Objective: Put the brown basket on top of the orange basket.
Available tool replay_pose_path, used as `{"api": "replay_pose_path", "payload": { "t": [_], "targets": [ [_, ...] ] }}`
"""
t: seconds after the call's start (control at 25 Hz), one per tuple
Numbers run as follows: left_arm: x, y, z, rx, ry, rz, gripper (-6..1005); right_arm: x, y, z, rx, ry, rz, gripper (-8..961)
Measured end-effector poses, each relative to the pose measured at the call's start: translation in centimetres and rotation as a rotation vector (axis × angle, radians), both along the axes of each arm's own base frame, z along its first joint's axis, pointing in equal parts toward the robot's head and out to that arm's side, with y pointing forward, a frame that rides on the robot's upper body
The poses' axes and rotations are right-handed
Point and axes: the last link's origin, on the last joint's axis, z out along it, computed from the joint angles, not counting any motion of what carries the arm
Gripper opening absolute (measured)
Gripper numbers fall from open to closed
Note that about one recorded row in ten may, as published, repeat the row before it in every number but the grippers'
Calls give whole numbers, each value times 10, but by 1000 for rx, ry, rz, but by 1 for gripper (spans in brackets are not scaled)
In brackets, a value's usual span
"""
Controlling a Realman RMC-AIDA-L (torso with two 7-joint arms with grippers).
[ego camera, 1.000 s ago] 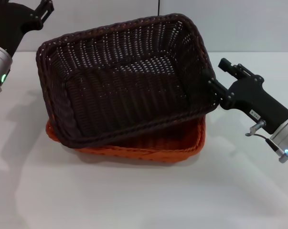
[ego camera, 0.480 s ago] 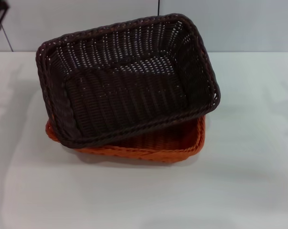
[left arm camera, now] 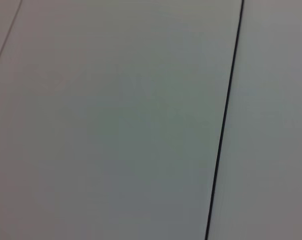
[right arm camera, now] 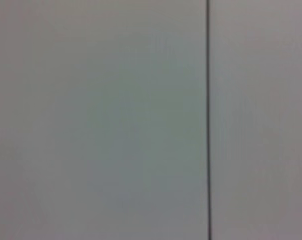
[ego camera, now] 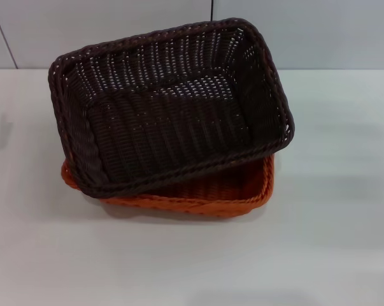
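Head view first: what sits on the counter (ego camera: 332, 255)?

— Two woven tray baskets, stacked. The brown basket (ego camera: 169, 105) lies on top of the orange basket (ego camera: 242, 194), its open side up.

— Squarely on top?

— No. The brown one is turned a little against the one below, so its corners do not line up with the orange ones. Its far right corner sits high and toward the wall (ego camera: 319, 32), and its near left corner hangs over the orange rim. The orange basket shows only as a strip along the near edge and at the near right corner, plus a small bit at the left, under the brown rim.

— Is anything inside the brown basket?

— Only its own woven floor and sloping sides show, with the braided rim running all the way round.

— Where are the arms?

— Neither arm appears in the head view. Nothing touches either basket.

— And the jaws?

— Out of sight for both grippers, so I cannot say how far open they are, but neither has hold of anything. The left wrist view shows only a pale flat panel (left arm camera: 115, 125) with a thin dark seam (left arm camera: 223, 125) running across it. The right wrist view shows much the same: a pale surface and one straight dark line.

— Where do the baskets stand on the counter?

— Toward the far side, near the wall, roughly in the middle between left and right.
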Motion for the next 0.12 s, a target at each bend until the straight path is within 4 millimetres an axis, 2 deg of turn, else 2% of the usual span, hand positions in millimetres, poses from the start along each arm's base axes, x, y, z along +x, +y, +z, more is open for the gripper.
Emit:
{"api": "replay_pose_path", "payload": {
  "t": [0.12],
  "targets": [
    [-8, -9, -4, -11, -10, 23, 832, -1, 8, 5, 9, 12, -23, 596]
  ]
}}
